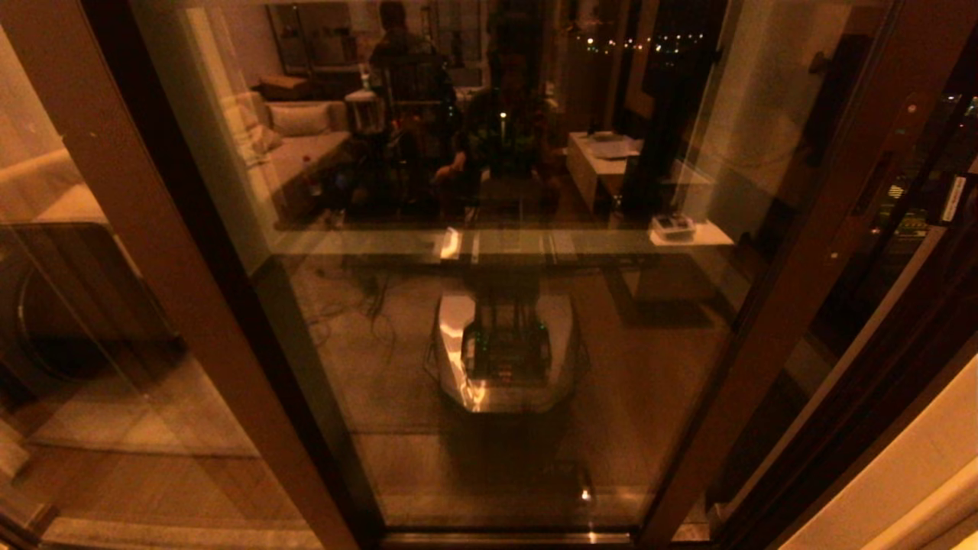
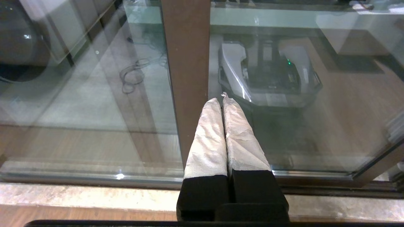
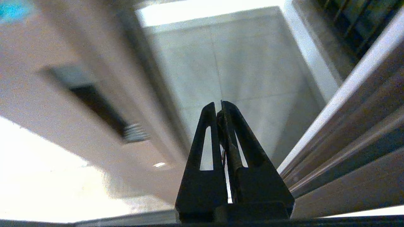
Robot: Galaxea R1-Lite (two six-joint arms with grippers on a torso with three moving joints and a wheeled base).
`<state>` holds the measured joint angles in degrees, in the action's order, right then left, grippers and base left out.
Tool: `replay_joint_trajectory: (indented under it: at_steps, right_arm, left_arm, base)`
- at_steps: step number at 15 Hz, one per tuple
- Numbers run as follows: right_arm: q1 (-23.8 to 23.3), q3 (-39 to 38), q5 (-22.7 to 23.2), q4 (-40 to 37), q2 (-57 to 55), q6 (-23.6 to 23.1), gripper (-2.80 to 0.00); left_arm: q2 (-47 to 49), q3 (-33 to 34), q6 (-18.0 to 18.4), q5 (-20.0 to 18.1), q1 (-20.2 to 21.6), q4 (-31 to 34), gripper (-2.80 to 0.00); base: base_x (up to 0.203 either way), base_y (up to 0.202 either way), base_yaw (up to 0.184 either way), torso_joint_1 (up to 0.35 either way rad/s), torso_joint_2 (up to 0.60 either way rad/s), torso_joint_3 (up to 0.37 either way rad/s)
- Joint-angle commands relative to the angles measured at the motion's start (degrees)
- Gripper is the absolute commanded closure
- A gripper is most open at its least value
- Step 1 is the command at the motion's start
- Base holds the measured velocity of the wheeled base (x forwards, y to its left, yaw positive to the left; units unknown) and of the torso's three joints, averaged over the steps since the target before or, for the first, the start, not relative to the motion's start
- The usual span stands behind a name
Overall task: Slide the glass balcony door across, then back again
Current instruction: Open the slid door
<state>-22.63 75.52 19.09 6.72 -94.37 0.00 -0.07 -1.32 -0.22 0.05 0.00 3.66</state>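
Note:
The glass balcony door [image 1: 497, 267] fills the head view, mirroring the room and my own base. Its right brown upright [image 1: 802, 290] carries the slim dark recessed handle [image 1: 871, 183]. Neither gripper shows in the head view. My right gripper [image 3: 221, 104], black-fingered and shut with nothing held, points into the gap between the handle upright [image 3: 63, 110] and the door jamb [image 3: 347, 126]; the handle [image 3: 94, 101] lies just beside it. My left gripper [image 2: 221, 99], its fingers [image 2: 208, 138] wrapped in white, is shut and sits low before another brown upright [image 2: 187, 63].
A second brown-framed glass pane without handle [image 1: 76, 344] stands to the left. Pale balcony tiles [image 3: 246, 63] and the black barred railing [image 3: 356, 19] show through the gap. A metal floor track [image 2: 94, 179] and stone sill [image 2: 79, 195] run below the glass.

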Motion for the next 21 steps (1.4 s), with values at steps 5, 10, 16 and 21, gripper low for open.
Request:
replay_joint_trajectory:
  at_steps: [5,10,16,21]
  right_arm:
    - [-4.35,3.41,9.10,0.00,-3.36,2.22,0.00]
    - [-4.28,3.66,19.15,-0.03,-4.22,5.17,0.00]
    - [-2.51,5.76,20.54,0.03,-5.82,8.68,0.00]
    - [0.82,5.70,20.46,-0.04,-5.03,10.28,0.00]
  left_arm:
    - [-0.01,0.00,-0.04,0.04,0.00,0.03,0.00]
    - [-0.01,0.00,-0.04,0.04,0.00,0.03,0.00]
    - [-0.01,0.00,-0.04,0.04,0.00,0.03,0.00]
    - [-0.01,0.00,-0.04,0.04,0.00,0.10,0.00]
  base:
    - [0.000,0.000,0.000,0.000,0.00,0.000]
    - [0.000,0.000,0.000,0.000,0.00,0.000]
    - [0.000,0.000,0.000,0.000,0.00,0.000]
    - [0.000,0.000,0.000,0.000,0.00,0.000]
